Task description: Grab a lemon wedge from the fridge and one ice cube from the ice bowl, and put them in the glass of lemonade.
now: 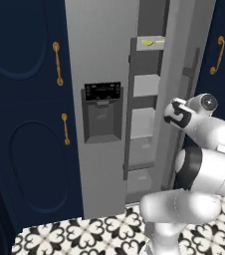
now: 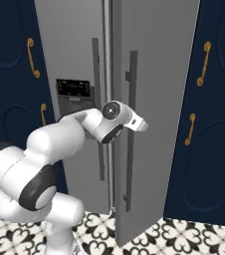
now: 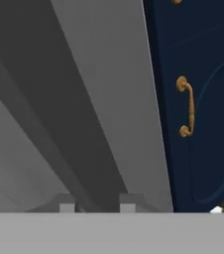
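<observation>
1 fridge [image 1: 104, 60], grey steel w/ 2 doors; right door swung ajar, so the door shelves show in left base view; 2 long dark handles [image 2: 130, 129] side by side; 4 brass cabinet pulls [image 2: 202, 63] on the navy cabinets [image 2: 209, 149] in right base view; 1 gripper [image 3: 93, 204] w/ fingers set narrow either side of the right door's handle, can't tell if they actually touch; 1 lemon wedge [image 1: 147, 43], tiny, on the top door shelf.

Fridge [image 1: 104, 60] door ajar, shelves showing (lemon wedge [image 1: 147, 43] barely discernible).
</observation>
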